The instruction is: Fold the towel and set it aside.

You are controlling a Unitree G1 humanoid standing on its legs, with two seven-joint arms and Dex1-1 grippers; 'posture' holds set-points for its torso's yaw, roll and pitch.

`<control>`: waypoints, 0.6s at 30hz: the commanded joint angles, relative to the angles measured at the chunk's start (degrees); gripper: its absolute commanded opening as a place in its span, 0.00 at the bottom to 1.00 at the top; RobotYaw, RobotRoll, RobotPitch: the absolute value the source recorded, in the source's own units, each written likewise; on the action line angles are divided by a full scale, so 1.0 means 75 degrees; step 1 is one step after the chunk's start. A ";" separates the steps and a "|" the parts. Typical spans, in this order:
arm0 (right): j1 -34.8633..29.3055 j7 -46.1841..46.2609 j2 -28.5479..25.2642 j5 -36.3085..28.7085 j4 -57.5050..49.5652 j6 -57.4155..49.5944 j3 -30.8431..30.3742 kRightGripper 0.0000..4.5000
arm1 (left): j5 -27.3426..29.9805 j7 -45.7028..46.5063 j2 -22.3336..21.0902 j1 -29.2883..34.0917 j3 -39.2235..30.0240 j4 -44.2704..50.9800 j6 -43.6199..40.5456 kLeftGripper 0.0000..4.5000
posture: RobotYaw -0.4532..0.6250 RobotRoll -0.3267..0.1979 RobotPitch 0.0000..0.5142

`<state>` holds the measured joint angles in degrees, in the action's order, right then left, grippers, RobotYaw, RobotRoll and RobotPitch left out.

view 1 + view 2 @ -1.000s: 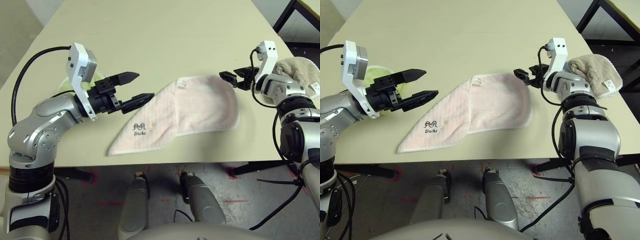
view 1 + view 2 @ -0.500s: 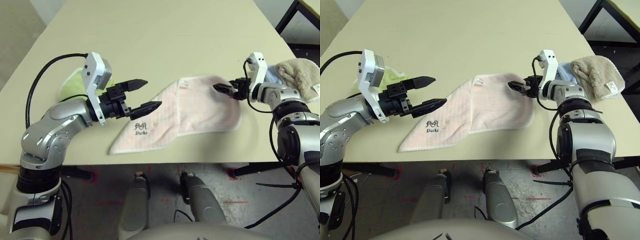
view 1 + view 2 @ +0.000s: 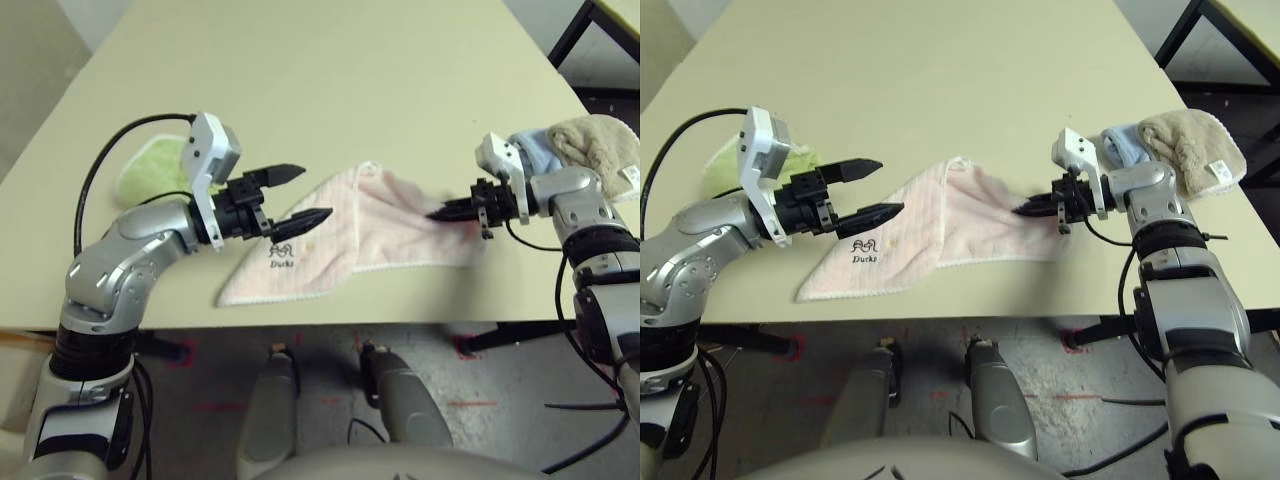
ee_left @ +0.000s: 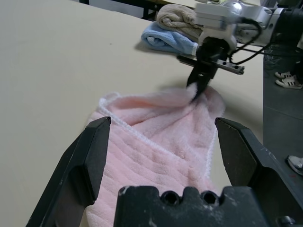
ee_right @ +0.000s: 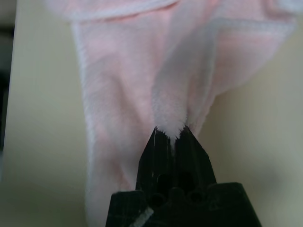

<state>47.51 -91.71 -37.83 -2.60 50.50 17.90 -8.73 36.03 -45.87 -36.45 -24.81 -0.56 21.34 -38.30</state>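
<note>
The pale pink towel [image 3: 345, 235] lies folded in a rough triangle near the table's front edge, its dark logo [image 3: 279, 253] facing up. My right gripper [image 5: 171, 132] is shut on a raised fold of the towel's right part, and pink cloth bulges out between its tips. From the head it shows at the towel's right side [image 3: 438, 214], low over the table. My left gripper [image 3: 312, 195] hovers open just above the towel's left slope. In the left wrist view its two fingers [image 4: 90, 156] stand wide on either side of the cloth.
A lime-green cloth [image 3: 150, 165] lies behind my left arm. At the table's right edge sit a light blue cloth [image 3: 535, 150] and a beige towel [image 3: 600, 140]. The table's front edge [image 3: 330, 318] runs close below the towel. A person's shoes [image 4: 286, 80] show beyond the table.
My right gripper came down and left onto the towel's right part and shut on it, bunching the cloth. My left arm moved right toward the towel, still open.
</note>
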 commanded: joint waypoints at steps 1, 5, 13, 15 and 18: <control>0.0079 -0.0105 -0.0311 -0.0433 -0.0480 -0.0247 -0.0241 0.34 | -0.0145 -0.0112 0.0083 -0.0045 0.0214 -0.0105 0.0123 1.00 | 0.49 0.62 0.30; 0.0378 -0.0105 -0.0534 -0.0711 -0.0471 -0.0863 -0.0389 0.68 | -0.0198 -0.0125 0.0124 -0.0044 0.0276 -0.0115 0.0164 1.00 | 0.49 0.62 0.30; 0.1474 0.0028 -0.0633 -0.0616 0.0705 -0.1602 0.0005 0.99 | -0.0266 -0.0082 0.0217 0.0026 0.0312 -0.0024 0.0174 1.00 | 0.51 0.62 0.30; 0.1604 0.0539 -0.0528 -0.0337 0.1144 -0.1171 -0.0012 0.99 | -0.0265 -0.0065 0.0230 0.0043 0.0308 0.0009 0.0162 1.00 | 0.51 0.62 0.30; 0.1669 0.0909 -0.0410 -0.0025 0.1520 -0.0791 -0.0091 0.99 | -0.0265 -0.0042 0.0248 0.0057 0.0310 0.0052 0.0145 1.00 | 0.52 0.62 0.31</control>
<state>59.81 -86.13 -41.20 -4.53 60.11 10.12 -9.46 34.49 -46.27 -34.79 -24.82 1.07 21.20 -37.23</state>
